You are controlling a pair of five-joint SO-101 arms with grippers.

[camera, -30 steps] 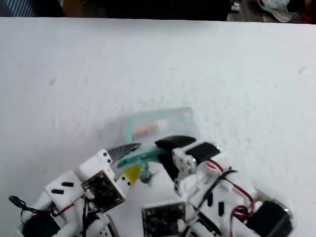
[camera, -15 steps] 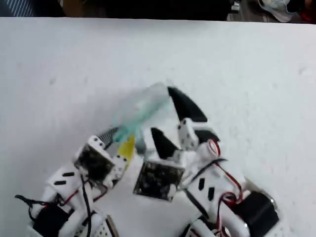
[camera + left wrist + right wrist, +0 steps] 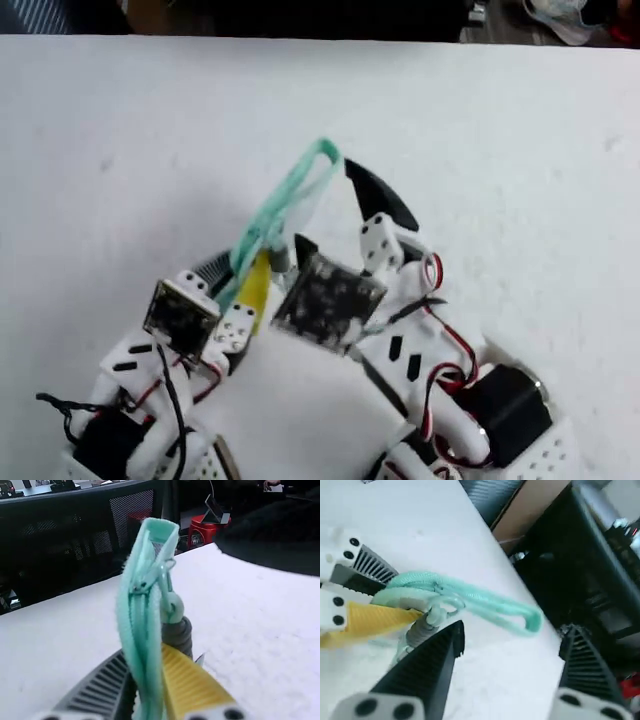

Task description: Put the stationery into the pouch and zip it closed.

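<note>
The pouch [image 3: 142, 580] shows edge-on (its contents hidden), its end buried in the left claw [image 3: 144, 655].

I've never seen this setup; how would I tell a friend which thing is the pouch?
On the white table, look where the two robot arms meet at the near edge. Pinched in the left hand is the pouch: the only mint-green thing there, a thin zippered strip seen edge-on.
</note>
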